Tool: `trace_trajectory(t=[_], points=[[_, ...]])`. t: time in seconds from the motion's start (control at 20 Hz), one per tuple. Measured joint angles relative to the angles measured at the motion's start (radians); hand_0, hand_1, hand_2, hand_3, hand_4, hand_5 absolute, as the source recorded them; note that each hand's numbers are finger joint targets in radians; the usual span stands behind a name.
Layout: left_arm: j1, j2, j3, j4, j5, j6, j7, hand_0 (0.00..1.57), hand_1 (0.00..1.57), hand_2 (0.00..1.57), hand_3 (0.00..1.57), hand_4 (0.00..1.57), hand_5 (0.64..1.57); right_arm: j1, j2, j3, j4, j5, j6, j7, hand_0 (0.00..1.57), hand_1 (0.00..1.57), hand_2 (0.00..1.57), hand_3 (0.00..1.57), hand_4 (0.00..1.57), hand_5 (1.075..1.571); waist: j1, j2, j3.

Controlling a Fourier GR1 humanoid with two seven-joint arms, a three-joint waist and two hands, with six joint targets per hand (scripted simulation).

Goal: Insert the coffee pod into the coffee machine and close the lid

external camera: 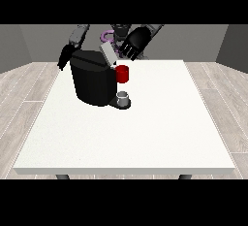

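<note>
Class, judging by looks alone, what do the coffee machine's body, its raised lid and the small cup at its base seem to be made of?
The coffee machine body looks like matte black plastic: dark, with only faint sheen. Its raised lid appears to be brushed metal or grey plastic: pale and flat; the look leaves it open. The small cup seems metallic or glazed: grey with a light rim.

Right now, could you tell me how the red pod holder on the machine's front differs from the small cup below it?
The red pod holder is bright red, while the small cup is grey. The holder sits high on the coffee machine, just under the raised lid; the cup stands low on the machine's base. The holder looks somewhat larger than the cup. Both are short, round and upright, one directly above the other.
</note>
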Motion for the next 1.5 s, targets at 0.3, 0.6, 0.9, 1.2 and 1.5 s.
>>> trace_trajectory(t=[0.3,0.6,0.9,1.2,1.5], points=[[-0.015,0.005,-0.003,0.026,-0.010,0.001,-0.015,1.17,1.17,1.24,1.22,0.46,1.571,-0.025,-0.022,-0.015,-0.002,-0.004,0.009,0.025,0.00,0.00,0.00,0.00,0.00,1.571,-0.008,0.028,0.0000],[-0.023,0.006,-0.005,0.048,-0.018,0.004,-0.030,1.25,1.25,1.29,1.22,0.43,1.571,-0.029,-0.014,-0.012,-0.004,0.000,0.000,0.025,0.00,0.00,0.00,0.00,0.13,1.571,-0.010,0.047,-0.0001],[-0.032,-0.004,-0.009,0.063,-0.024,0.001,-0.035,1.19,1.19,1.25,1.20,0.42,1.571,-0.043,-0.016,-0.021,0.002,0.001,-0.010,0.030,0.00,0.00,0.00,0.00,0.10,1.571,-0.004,0.053,0.0000],[-0.044,-0.007,-0.008,0.076,-0.032,0.017,-0.040,1.22,1.22,1.26,1.20,0.42,1.571,-0.046,-0.010,-0.018,0.003,0.006,-0.018,0.038,0.00,0.00,0.00,0.00,0.10,1.571,-0.011,0.058,-0.0001],[-0.064,0.019,0.005,0.086,-0.037,0.033,-0.054,1.21,1.21,1.24,1.20,0.35,1.571,-0.041,-0.008,-0.010,-0.007,0.004,-0.009,0.031,0.00,0.00,0.00,0.00,0.00,1.571,-0.027,0.072,-0.0003]])
